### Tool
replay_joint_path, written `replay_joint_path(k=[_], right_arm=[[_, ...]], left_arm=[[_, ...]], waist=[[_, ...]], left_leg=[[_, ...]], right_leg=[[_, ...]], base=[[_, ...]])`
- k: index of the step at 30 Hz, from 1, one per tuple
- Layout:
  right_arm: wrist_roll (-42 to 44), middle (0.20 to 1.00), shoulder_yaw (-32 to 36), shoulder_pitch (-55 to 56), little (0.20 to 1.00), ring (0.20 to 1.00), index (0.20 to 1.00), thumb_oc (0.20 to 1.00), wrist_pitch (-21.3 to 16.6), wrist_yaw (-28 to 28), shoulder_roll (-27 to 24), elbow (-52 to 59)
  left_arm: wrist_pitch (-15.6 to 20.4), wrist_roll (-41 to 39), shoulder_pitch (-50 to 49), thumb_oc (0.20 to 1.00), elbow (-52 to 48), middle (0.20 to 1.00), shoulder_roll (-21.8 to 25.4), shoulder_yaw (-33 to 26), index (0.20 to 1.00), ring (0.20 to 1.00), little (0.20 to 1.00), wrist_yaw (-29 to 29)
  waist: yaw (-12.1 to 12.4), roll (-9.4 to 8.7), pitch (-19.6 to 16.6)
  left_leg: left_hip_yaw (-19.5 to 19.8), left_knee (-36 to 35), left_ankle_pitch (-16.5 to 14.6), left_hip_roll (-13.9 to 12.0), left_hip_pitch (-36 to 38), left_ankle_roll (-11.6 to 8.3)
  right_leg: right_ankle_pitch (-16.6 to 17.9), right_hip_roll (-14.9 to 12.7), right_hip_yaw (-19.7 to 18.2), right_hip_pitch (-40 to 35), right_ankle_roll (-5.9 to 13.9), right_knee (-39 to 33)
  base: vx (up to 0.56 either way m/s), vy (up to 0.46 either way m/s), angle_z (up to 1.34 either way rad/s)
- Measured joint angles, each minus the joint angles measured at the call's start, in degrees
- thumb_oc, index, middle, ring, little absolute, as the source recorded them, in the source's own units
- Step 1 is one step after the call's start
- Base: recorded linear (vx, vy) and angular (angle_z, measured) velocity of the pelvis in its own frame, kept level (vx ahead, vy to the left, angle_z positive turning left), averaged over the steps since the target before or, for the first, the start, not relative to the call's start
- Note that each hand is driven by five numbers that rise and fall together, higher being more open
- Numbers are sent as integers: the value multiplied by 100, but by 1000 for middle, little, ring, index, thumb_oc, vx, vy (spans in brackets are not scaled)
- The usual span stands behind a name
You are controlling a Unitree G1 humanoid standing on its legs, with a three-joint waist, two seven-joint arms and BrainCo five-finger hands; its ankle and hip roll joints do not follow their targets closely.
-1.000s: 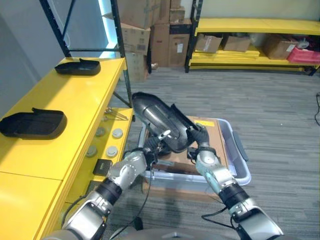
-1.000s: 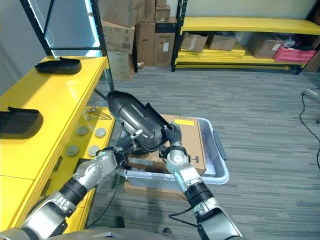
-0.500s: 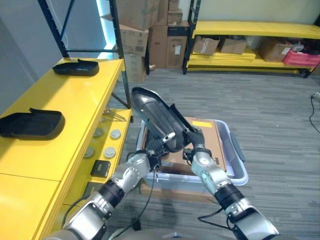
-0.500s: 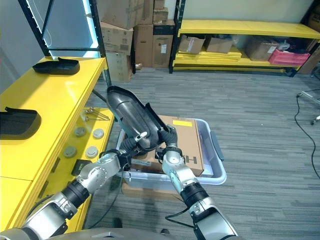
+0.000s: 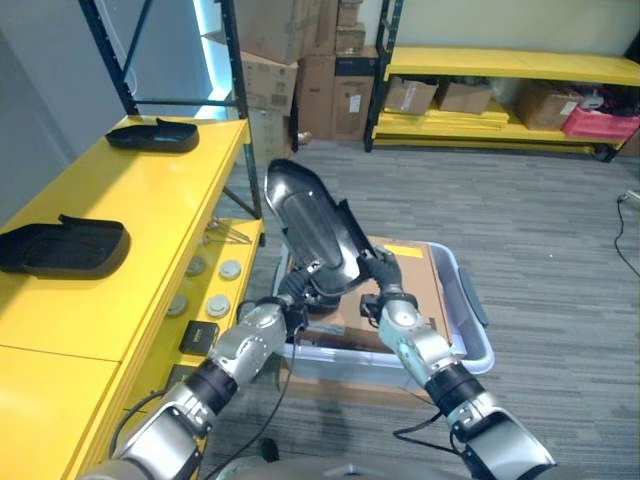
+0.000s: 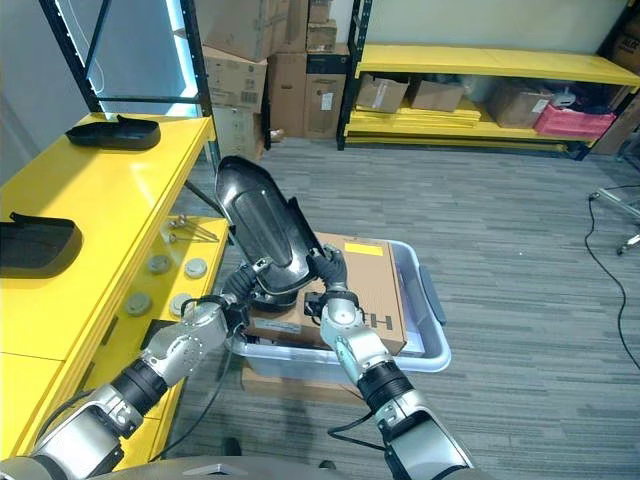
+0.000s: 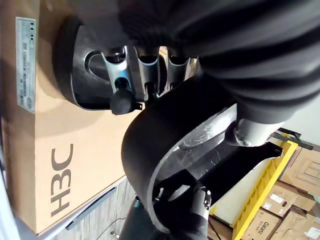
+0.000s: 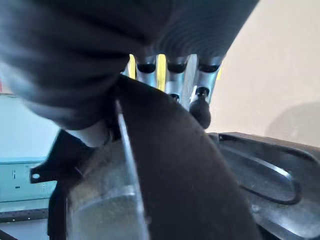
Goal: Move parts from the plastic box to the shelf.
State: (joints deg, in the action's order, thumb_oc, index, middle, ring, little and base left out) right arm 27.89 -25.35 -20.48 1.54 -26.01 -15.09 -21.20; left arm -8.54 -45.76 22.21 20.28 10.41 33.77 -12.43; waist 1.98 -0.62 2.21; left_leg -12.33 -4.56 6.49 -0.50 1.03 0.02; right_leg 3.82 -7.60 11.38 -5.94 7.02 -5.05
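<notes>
Both hands hold a long black moulded part [image 5: 312,235] up over the plastic box [image 5: 472,352], its narrow end pointing up and away. My left hand [image 5: 291,301] grips its lower left edge, fingers [image 7: 122,75] curled over the rim. From the other side my right hand [image 5: 384,284] clasps it, fingers [image 8: 172,75] wrapped over the part's edge [image 8: 190,165]. A flat cardboard carton [image 5: 418,290] lies in the box under the part. The yellow shelf [image 5: 140,215] runs along the left and carries two similar black parts [image 5: 65,247] [image 5: 155,135].
A black rack post [image 5: 235,100] rises at the shelf's far corner. Below the shelf, a yellow ledge [image 5: 245,245] holds several round discs [image 5: 218,305]. Cardboard boxes [image 5: 340,70] and a far yellow rack [image 5: 500,65] stand at the back; grey carpet lies to the right.
The black part has tipped more upright, leaning less toward the shelf. My right hand kept its hold and moved with it; my left hand has just closed on it.
</notes>
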Motion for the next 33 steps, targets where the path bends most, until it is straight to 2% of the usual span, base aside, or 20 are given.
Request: replay_joint_path(k=[2,9,12,15,17,23,28,33], right_arm=[[118,1000,-88,-1,1000,1000,1000,1000,30,-38,18,14],[146,1000,-93,-5,1000,1000,1000,1000,184,-229,121,175],[12,1000,121,60,1000,1000,1000,1000,380,-338,84,602],[-171,1000,378,253,1000,1000,1000,1000,405,-329,-83,683],[-397,1000,979,725,1000,1000,1000,1000,488,-297,-367,515],[-1191,1000,1971,2162,1000,1000,1000,1000,631,-21,-1066,-326],[-1526,1000,2114,2545,1000,1000,1000,1000,647,451,-994,-1430],[-2118,1000,1853,2880,1000,1000,1000,1000,747,1072,-513,-2482]], left_arm=[[41,379,-3,200,-211,200,150,-4,200,200,200,-140],[174,787,-5,200,-453,200,311,-64,200,200,200,-374],[288,1104,-275,200,-970,200,476,-576,200,200,200,-428],[442,1237,-393,200,-1105,200,653,-980,200,200,200,-441],[811,1312,-578,200,-1190,200,823,-1633,200,200,200,-430],[1391,1953,-1285,200,-1321,200,1490,-2917,200,200,200,-482],[1527,2145,-1524,200,-1808,200,1669,-3331,200,200,200,-520],[1725,2283,-1666,200,-2719,200,1812,-3772,200,200,200,-590]], waist=[[-2,0,0],[101,4,2],[92,14,9],[100,21,13],[135,24,16],[65,18,30],[65,-36,96],[229,-41,111]], left_leg=[[1,-1,0,-1,4,0],[10,-30,-3,-1,3,-3],[16,-33,-13,2,7,-7],[21,-35,-22,1,12,-10],[21,-38,-34,5,8,-7],[-8,-40,-61,8,15,18],[-14,-41,-112,6,14,-43],[2,-41,-120,25,-27,-41]], right_leg=[[-1,1,0,1,0,0],[-10,-2,4,5,-6,-1],[-15,-1,-3,5,-11,-1],[-18,-2,7,-4,-16,-1],[-41,-6,11,-2,1,-2],[-41,-2,-35,18,-17,-3],[-53,-3,-48,29,-10,-4],[-101,-18,-44,69,35,-4]], base=[[0,0,0],[-2,5,0],[-13,25,0],[-12,22,1],[-19,28,2],[-26,34,-5],[-28,57,-2],[-8,18,0]])
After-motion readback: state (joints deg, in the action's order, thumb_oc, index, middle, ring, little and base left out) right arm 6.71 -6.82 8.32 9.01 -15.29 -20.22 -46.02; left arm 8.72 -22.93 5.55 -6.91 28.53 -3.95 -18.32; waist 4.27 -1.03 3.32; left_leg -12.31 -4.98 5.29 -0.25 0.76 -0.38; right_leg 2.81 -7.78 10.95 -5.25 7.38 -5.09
